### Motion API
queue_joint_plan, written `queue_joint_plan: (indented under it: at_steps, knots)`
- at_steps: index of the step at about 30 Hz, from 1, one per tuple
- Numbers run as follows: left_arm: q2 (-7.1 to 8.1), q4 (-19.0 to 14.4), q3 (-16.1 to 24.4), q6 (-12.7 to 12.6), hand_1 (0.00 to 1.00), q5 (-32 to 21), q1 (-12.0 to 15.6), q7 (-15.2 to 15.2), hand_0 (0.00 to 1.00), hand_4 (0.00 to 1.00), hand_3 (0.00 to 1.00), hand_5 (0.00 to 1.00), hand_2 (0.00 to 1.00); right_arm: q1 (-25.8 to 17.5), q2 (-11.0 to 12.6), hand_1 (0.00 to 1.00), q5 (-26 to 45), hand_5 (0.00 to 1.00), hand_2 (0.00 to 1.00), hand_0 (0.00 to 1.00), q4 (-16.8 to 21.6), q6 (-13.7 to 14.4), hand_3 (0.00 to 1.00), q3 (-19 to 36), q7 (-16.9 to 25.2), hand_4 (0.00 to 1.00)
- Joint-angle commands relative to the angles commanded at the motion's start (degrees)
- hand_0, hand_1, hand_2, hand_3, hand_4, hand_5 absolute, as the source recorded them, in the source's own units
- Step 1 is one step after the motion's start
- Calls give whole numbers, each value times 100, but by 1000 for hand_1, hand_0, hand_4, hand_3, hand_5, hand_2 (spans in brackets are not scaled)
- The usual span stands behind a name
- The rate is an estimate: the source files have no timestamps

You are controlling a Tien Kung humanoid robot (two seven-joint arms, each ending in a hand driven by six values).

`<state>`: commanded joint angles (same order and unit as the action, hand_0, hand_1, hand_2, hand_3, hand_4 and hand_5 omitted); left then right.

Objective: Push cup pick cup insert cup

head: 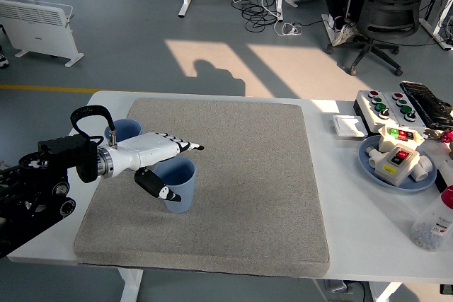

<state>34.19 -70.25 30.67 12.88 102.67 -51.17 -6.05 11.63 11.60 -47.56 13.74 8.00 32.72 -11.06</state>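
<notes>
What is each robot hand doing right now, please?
Left robot hand: open, fingers and thumb either side of the near blue cup, not closed on it.
Right robot hand: not in view.

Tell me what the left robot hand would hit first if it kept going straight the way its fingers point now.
Probably nothing soon. The left robot hand straddles the near blue cup, fingers pointing right across the grey mat. That line looks bare up to the mat's right edge, though height above the mat is unclear.
</notes>
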Motion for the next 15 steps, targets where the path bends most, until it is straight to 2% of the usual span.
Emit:
queue_joint_plan:
  at_steps: [5, 6, 11, 12, 15]
  knots:
    - [-72, 189, -150, -6, 871, 102, -59, -18, 870, 849, 975, 189, 970, 6, 6, 665, -10, 361, 636, 730, 1, -5, 572, -1, -1, 129]
    - [-76, 199, -160, -1, 796, 122, -63, -17, 706, 780, 850, 96, 899, 7, 6, 665, -10, 361, 636, 730, 1, -6, 572, -2, -1, 129]
    - [-70, 188, -199, -40, 796, 278, -56, -47, 706, 780, 850, 96, 899, -2, 13, 665, -6, 361, 636, 730, 0, -5, 572, 0, -2, 129]
    - [-68, 182, -198, -49, 672, 285, -54, -52, 483, 679, 679, 2, 799, -2, 14, 665, -7, 361, 636, 730, 0, -5, 572, 0, -2, 129]
    - [-63, 158, -180, -88, 672, 278, -45, -64, 483, 679, 679, 2, 799, -4, 16, 665, -26, 361, 636, 730, 0, -9, 572, 11, -4, 129]
